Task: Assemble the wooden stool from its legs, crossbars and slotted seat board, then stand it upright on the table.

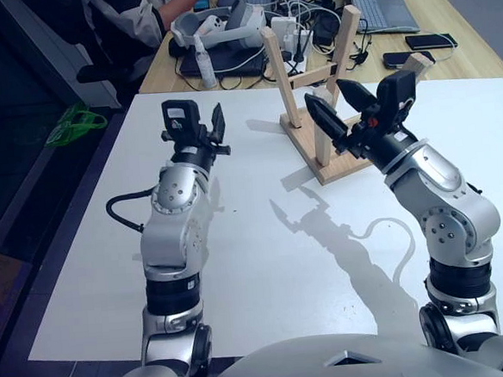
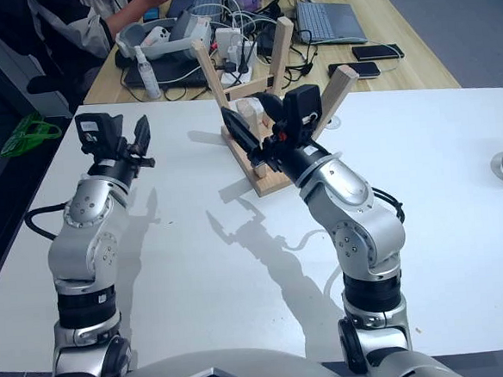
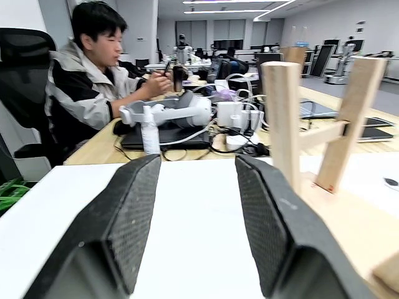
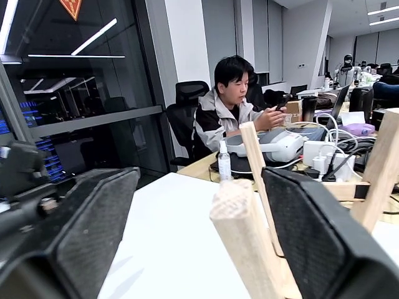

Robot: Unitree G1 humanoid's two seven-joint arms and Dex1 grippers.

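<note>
Wooden parts look joined already: the stool point(image 1: 291, 108) sits upside down on the white desk point(image 1: 264, 248). Its seat board point(image 1: 336, 170) lies flat on the surface below the right gripper point(image 1: 325, 93), with its legs point(image 1: 349, 35) pointing up and crossbars point(image 1: 308, 75) bridging them. The right gripper's fingers point(image 4: 324, 237) are spread wide with the near leg point(image 4: 240, 243) standing between them, not visibly touched by either pad, so nothing is grasped. The left gripper point(image 1: 217, 120) hangs above the desk with its fingers likewise released and bare; the stool lies off to one side of them, apart, with open desk in between. By my reading, the assembly itself is done or nearly so, though whether every joint is pressed fully home is too fine to tell. What is left is the last step: closing on a leg or the board, turning the stool over, and setting it upright on its feet.
</note>
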